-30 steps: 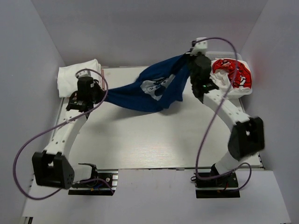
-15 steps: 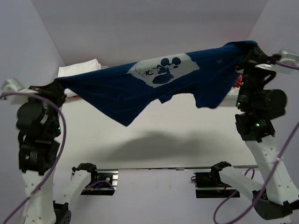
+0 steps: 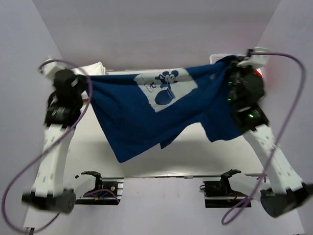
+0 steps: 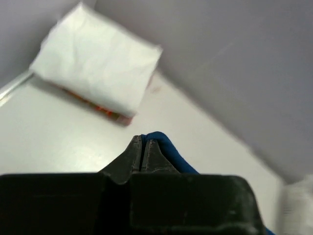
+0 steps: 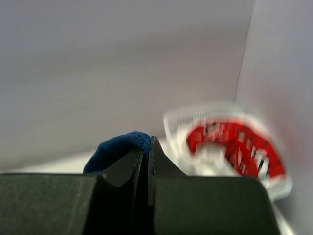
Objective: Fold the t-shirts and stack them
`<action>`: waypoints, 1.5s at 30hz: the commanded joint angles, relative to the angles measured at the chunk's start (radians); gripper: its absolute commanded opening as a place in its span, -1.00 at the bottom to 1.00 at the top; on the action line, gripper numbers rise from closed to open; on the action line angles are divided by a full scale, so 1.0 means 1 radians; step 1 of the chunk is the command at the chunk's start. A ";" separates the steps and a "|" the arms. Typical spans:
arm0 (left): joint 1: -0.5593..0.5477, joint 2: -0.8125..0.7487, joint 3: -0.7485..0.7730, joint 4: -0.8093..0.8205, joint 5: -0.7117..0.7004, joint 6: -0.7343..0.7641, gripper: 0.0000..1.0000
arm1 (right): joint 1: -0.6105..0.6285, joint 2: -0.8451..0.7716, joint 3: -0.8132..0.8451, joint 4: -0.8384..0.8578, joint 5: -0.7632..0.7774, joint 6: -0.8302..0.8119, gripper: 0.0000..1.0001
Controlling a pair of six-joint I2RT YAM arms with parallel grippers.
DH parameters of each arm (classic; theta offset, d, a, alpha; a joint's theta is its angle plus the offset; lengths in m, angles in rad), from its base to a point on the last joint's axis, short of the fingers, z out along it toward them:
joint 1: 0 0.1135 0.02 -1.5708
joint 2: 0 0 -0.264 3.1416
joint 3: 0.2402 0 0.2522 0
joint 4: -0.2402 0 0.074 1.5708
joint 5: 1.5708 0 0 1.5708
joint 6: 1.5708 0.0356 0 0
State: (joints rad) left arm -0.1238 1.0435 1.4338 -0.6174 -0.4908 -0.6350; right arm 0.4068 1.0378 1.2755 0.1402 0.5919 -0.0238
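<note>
The navy blue t-shirt (image 3: 146, 115) with a white square print hangs spread in the air between both arms, above the table. My left gripper (image 3: 87, 78) is shut on its left upper corner; blue cloth (image 4: 164, 147) pokes out beside the closed jaws (image 4: 144, 142). My right gripper (image 3: 234, 62) is shut on its right upper corner; a blue fold (image 5: 122, 144) sits pinched at the jaws (image 5: 146, 147). A folded white t-shirt (image 4: 98, 58) lies at the back left of the table (image 3: 93, 68). A white t-shirt with a red print lies in the basket.
The white lattice basket (image 5: 195, 117) stands at the back right corner, mostly hidden behind the right arm in the top view. Grey walls close in on the left, back and right. The white tabletop (image 3: 156, 156) lies under the hanging shirt.
Both arms rose from the table and pulled the navy shirt up and out wide. In the last half second they moved back and lower, with the shirt still stretched between them.
</note>
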 commanded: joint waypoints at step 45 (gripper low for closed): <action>-0.189 0.029 -0.914 -0.330 0.706 -0.226 1.00 | -0.060 0.139 -0.573 -0.228 -0.207 0.654 0.80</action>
State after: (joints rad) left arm -0.3027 1.0393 0.5301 -0.8978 0.1978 -0.8249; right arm 0.3550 1.1969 0.7212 -0.1421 0.3878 0.6014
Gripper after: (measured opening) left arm 0.997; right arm 0.897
